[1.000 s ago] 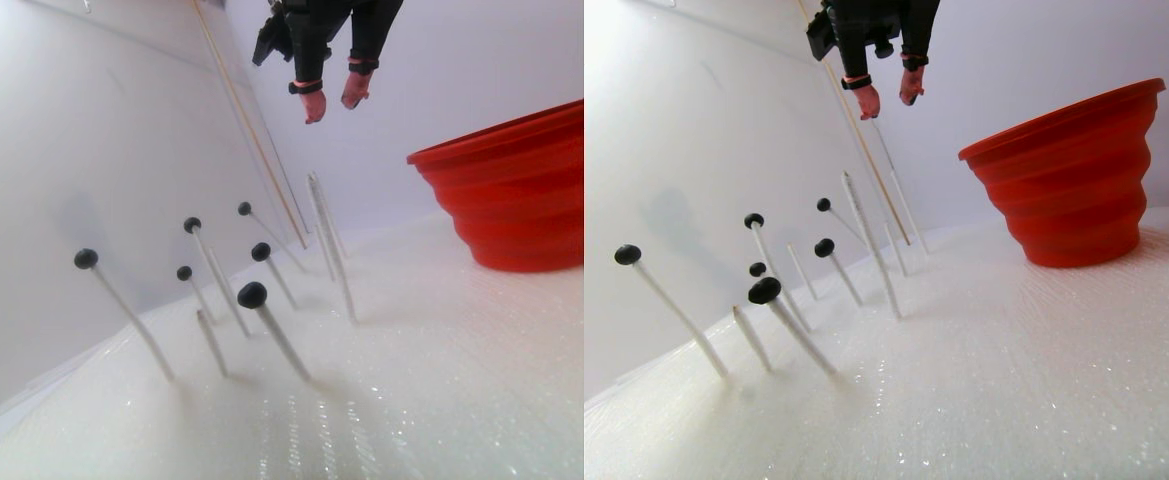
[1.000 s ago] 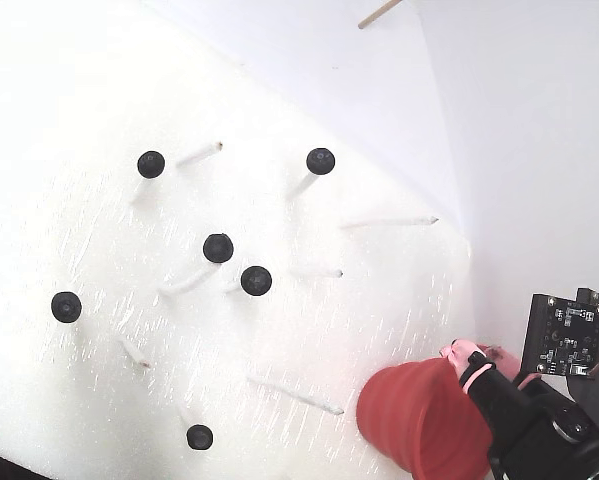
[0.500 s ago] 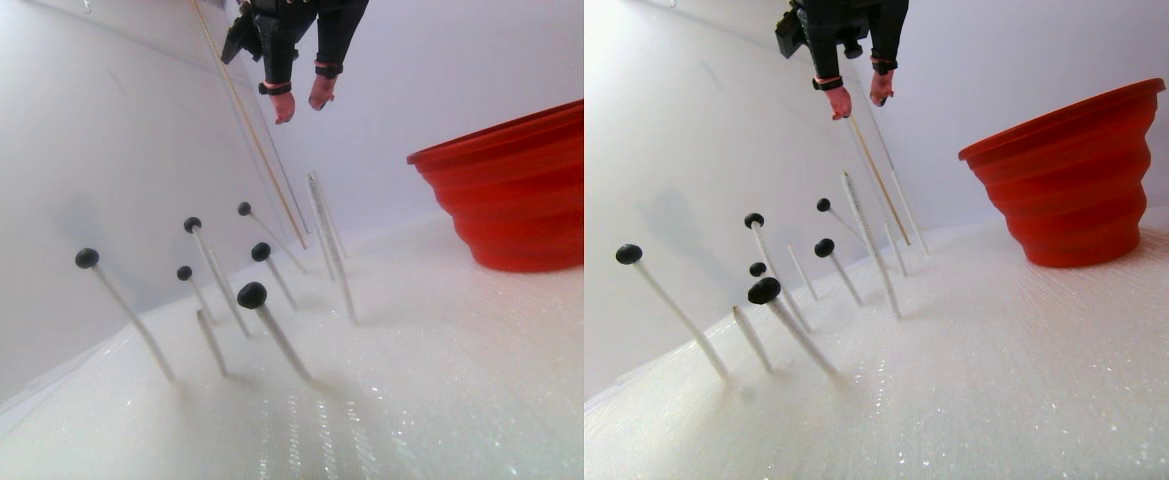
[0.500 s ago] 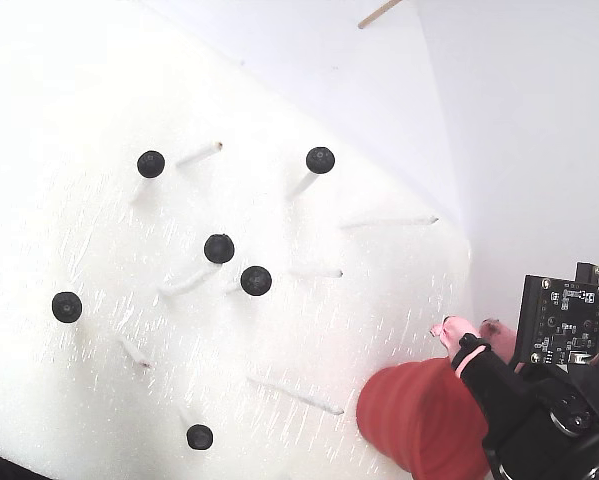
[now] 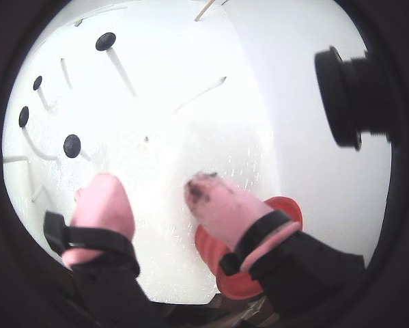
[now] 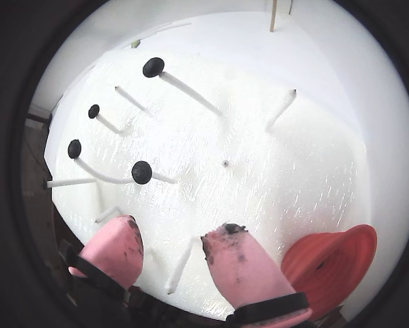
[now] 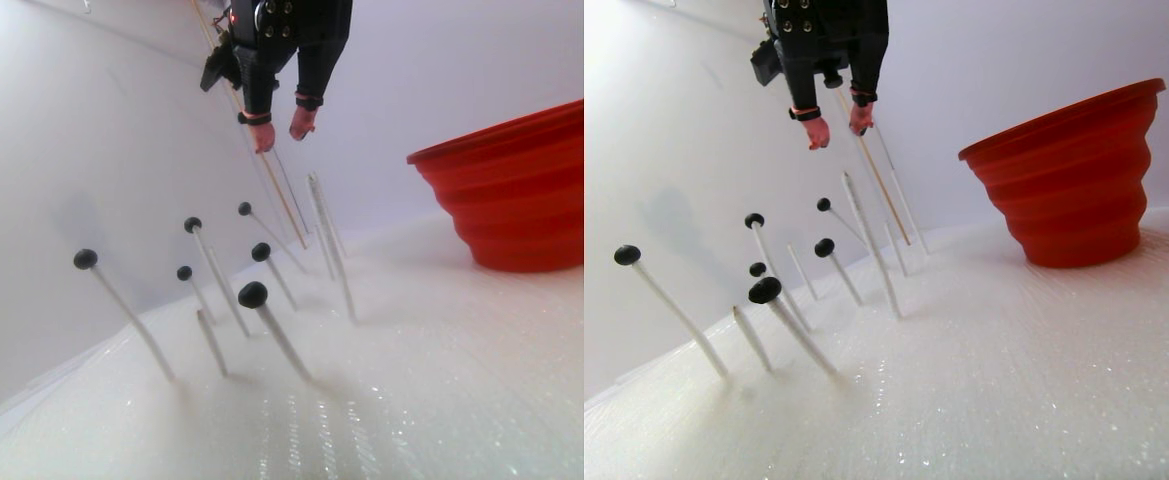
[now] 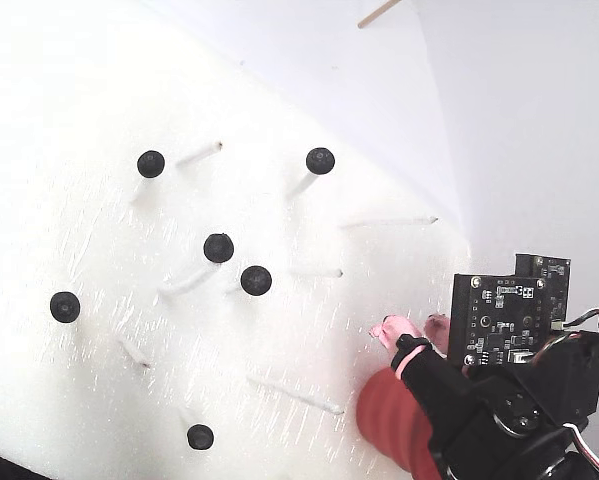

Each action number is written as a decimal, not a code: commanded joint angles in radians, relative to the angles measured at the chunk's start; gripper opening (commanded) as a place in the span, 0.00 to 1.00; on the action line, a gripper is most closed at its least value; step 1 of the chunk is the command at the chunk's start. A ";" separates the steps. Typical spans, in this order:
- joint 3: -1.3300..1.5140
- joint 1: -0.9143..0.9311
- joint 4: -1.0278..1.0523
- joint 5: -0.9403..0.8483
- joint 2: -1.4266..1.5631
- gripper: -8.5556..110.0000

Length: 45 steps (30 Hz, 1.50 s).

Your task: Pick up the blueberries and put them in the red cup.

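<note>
Hovering above the white foam base [image 8: 99, 90], the gripper [image 6: 170, 239] has its pink fingertips [image 6: 235, 256] spread apart w/ nothing between them. We count six blueberries [image 8: 218, 247] in the fixed view (each atop a thin white stick [image 7: 134, 325]). The red cup [image 7: 514, 195] stands apart from them, probably just below the arm.

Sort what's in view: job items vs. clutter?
Job:
- blueberries on white sticks, six in the fixed view
- red cup
- hand, open and empty

Just there:
- bare white sticks
- thin wooden stick
- white foam base
</note>
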 commanded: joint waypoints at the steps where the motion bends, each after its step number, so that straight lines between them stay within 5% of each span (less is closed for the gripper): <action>1: -0.011 -0.046 -0.031 -0.003 0.002 0.22; 45: -0.038 -0.117 -0.288 -0.037 -0.362 0.22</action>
